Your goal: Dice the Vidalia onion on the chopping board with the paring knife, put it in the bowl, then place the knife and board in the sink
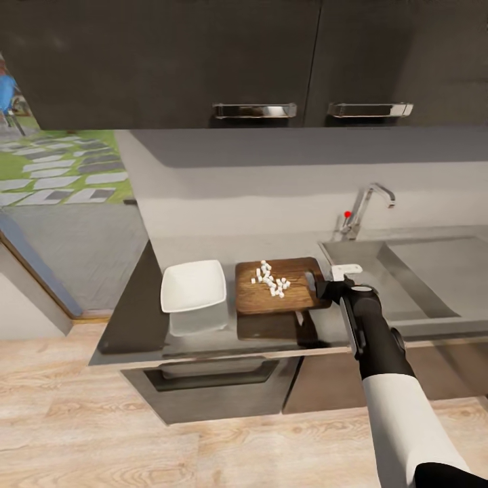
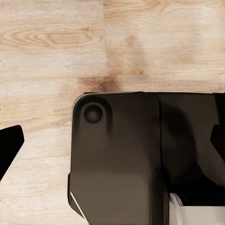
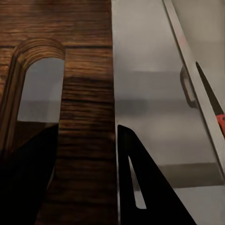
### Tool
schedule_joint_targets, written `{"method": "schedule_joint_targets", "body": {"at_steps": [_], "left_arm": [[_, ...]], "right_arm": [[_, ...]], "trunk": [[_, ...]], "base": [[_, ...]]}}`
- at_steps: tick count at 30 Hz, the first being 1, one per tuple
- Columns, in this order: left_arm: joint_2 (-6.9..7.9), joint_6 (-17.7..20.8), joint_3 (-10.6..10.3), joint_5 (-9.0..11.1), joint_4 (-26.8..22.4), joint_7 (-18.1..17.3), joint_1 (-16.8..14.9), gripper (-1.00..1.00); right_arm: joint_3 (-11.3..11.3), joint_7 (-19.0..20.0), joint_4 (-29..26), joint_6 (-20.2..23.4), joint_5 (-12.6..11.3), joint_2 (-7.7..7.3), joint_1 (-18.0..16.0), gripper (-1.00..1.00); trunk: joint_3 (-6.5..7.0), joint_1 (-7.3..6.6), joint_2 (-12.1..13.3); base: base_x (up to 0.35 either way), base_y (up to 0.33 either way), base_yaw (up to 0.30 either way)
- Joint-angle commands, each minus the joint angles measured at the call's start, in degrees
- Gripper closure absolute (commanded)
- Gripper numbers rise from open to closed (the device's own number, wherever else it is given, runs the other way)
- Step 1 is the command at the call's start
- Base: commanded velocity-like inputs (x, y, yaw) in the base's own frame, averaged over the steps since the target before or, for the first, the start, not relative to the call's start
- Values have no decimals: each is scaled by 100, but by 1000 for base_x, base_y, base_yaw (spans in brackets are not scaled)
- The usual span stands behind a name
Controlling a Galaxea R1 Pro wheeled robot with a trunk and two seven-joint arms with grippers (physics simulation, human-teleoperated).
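Bare counter point(image 1: 203, 244) lies open behind the bowl point(image 1: 193, 286) and chopping board point(image 1: 279, 285); lower right of centre, the right gripper point(image 1: 324, 290) crowds the board's slotted end.

No readable text, labels, brands, numbers or signs on any surface in view.

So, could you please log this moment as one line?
phase: tip dice into bowl | right tool: astride board handle end | dice: on board | left tool: over floor
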Motion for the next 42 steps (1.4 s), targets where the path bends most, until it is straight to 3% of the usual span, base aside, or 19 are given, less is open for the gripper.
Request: {"method": "schedule_joint_targets", "body": {"at_steps": [1,18,42], "left_arm": [[3,-11,-48,41,-9,24,1,-100],[3,-11,-48,41,-11,27,1,-100],[3,-11,-48,41,-14,26,1,-100]], "right_arm": [[-15,56,-8,22,56,7,-5,100],[-16,59,-10,22,54,7,-2,100],[-13,59,-7,30,47,7,-6,100]], "trunk": [[0,5,-10],[153,5,-10],[352,5,-10]], "base": [[117,105,0],[82,82,0],[19,217,0]]}}
